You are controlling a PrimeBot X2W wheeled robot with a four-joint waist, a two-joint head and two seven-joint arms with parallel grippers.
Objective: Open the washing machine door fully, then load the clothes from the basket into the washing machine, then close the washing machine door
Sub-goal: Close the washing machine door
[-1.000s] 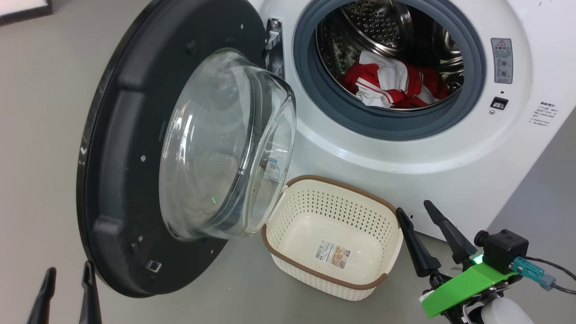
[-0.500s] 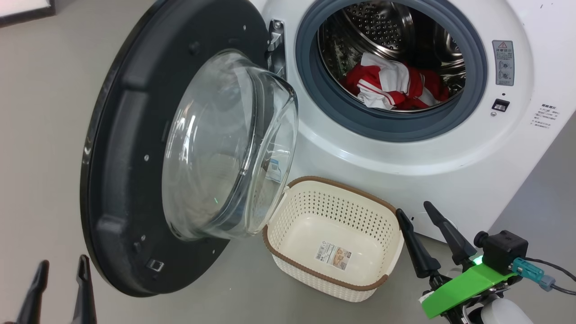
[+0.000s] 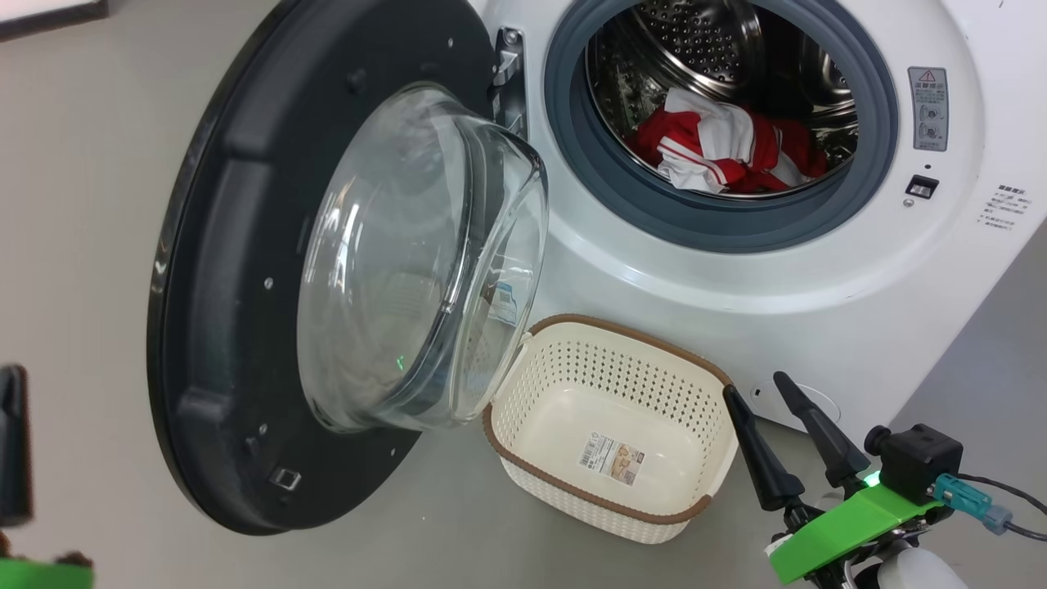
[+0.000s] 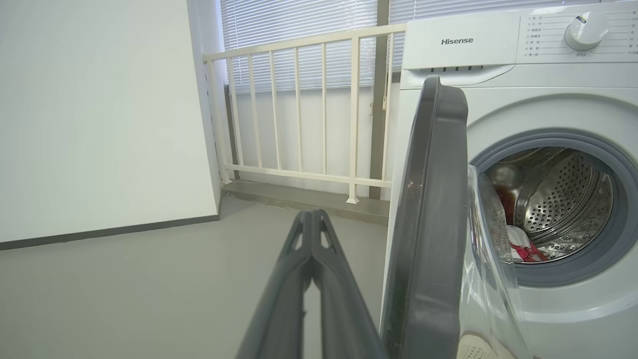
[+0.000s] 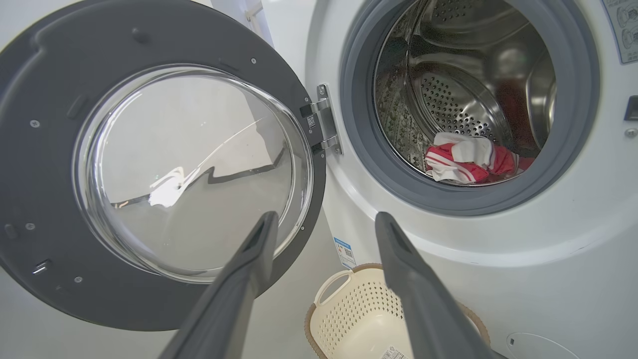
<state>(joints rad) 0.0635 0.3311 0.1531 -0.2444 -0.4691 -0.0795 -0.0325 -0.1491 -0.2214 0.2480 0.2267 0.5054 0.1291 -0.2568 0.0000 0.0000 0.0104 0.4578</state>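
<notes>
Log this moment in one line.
stage: loading done, closing pending; red-and-white clothes: in steel drum; cream perforated basket: empty; glossy black round door: open; left gripper: shut, empty; right gripper: open, empty

Door (image 3: 221,286) swung open to the left of the washing machine (image 3: 736,286), hinged at the left edge of the opening. Clothes (image 3: 720,151) lie in the drum (image 3: 695,41) — low, toward the front. Basket (image 3: 623,329) on the floor (image 3: 458,523) before the machine, below the opening, just beside the door's lower edge. Right pincer (image 3: 753,384) right of the basket — near its end.
</notes>
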